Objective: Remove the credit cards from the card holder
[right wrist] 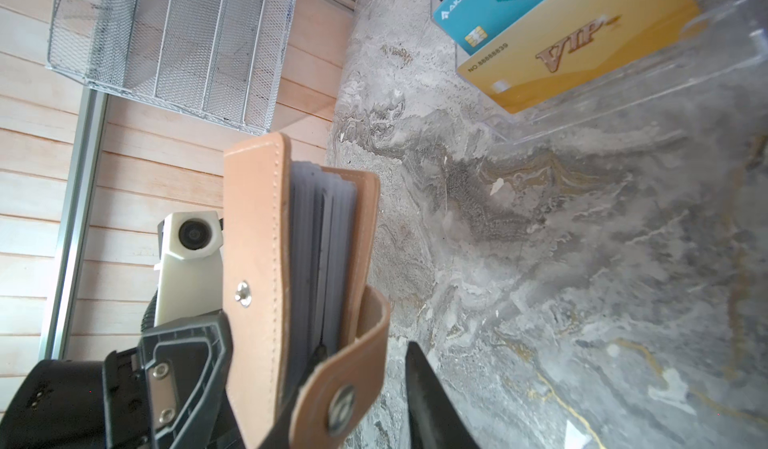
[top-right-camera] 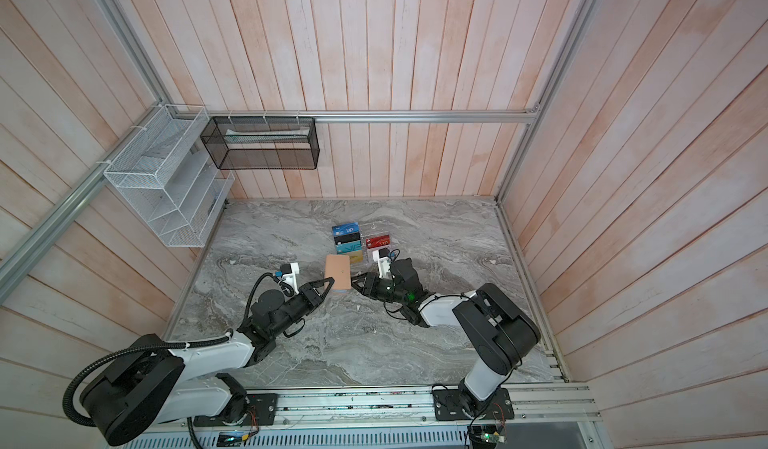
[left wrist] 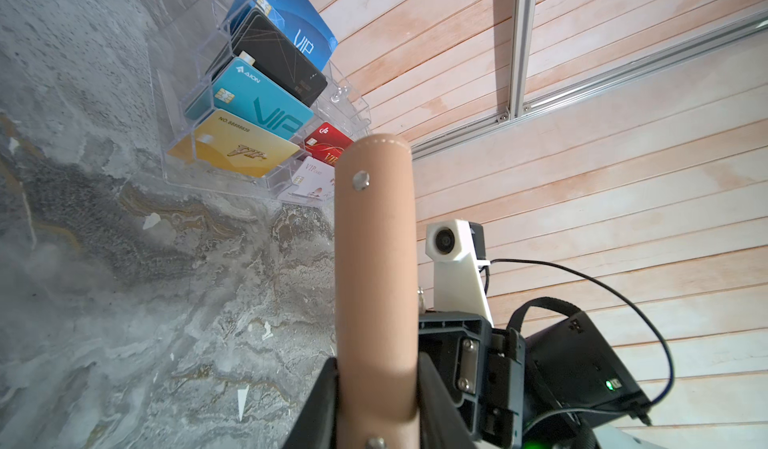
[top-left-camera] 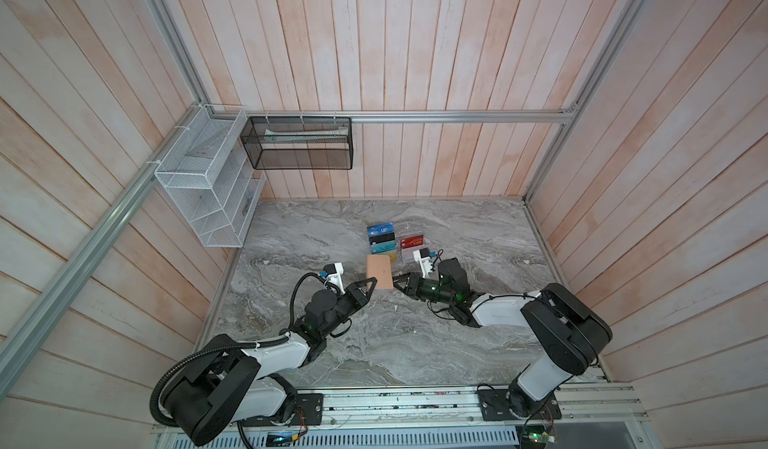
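Note:
The card holder [top-left-camera: 379, 274] [top-right-camera: 337, 274] is a tan leather-like booklet, held between the two arms in front of the acrylic stand. My left gripper [top-left-camera: 368, 288] [top-right-camera: 327, 287] [left wrist: 376, 368] is shut on its rounded spine [left wrist: 374, 260]. My right gripper [top-left-camera: 397, 280] [top-right-camera: 355, 280] [right wrist: 365, 349] is open at the booklet's free edge. One finger reaches in by the grey sleeve pages [right wrist: 324, 239]. The other finger [right wrist: 419, 376] stands apart from the snap strap [right wrist: 345, 401], which hangs between them. The credit cards in the holder are hidden.
A clear acrylic tiered stand [top-left-camera: 405, 229] [left wrist: 178, 135] [right wrist: 623, 106] just behind the booklet holds blue, black, teal, gold, red and white cards. A white wire rack [top-left-camera: 208, 185] and a black mesh basket [top-left-camera: 299, 143] hang on the walls at the back left. Wooden walls enclose the marble table [top-left-camera: 374, 343].

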